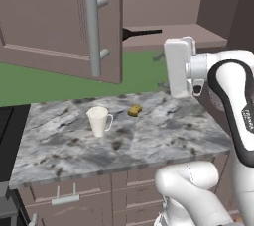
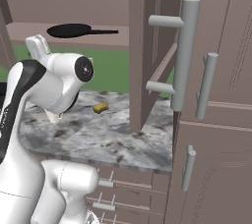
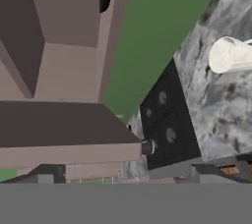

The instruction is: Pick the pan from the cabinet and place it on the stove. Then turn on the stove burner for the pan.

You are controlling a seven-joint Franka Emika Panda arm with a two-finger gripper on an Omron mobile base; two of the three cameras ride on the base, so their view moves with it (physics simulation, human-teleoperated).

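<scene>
On the cabinet (image 2: 162, 46) shelf lies the flat, round pan (image 2: 74, 31).

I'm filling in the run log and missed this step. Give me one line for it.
phase: reach | cabinet: open | pan: on shelf, untouched | tool: open, empty | stove: bare

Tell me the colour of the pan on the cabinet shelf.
All black, pan and handle alike; it shows best in the right base view.

white mug (image 1: 99, 120) upright on marble counter (image 1: 163, 136) | yellow sponge (image 1: 134, 110) nearby
</scene>
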